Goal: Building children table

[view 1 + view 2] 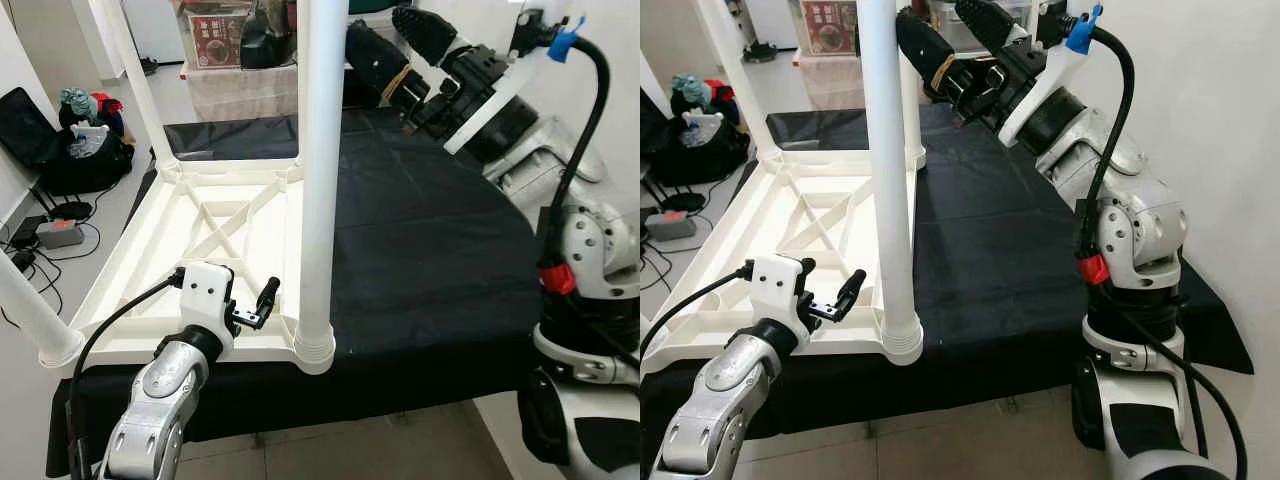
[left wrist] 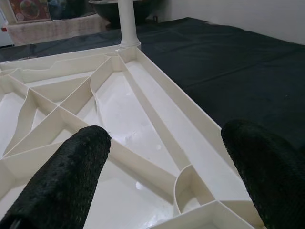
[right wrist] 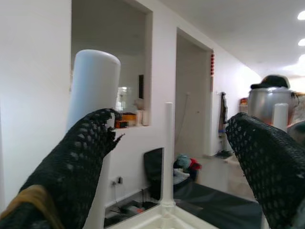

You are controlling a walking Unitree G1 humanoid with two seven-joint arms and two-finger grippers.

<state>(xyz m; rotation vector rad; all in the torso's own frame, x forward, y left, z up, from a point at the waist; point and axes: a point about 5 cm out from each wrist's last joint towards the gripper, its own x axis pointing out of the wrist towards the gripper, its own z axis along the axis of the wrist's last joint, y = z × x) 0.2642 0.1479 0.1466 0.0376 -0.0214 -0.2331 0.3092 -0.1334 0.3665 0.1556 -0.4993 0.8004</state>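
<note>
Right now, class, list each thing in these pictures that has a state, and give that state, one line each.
Tabletop: upside down on the black cloth.
Near leg: upright in its corner socket.
Left gripper: jaws open, empty, over the tabletop's edge.
Right gripper: raised, jaws open, empty.

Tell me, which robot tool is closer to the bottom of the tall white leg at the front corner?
Left. The left tool sits just beside the leg's base, over the upturned tabletop. The right tool is raised high, near the leg's upper part.
</note>
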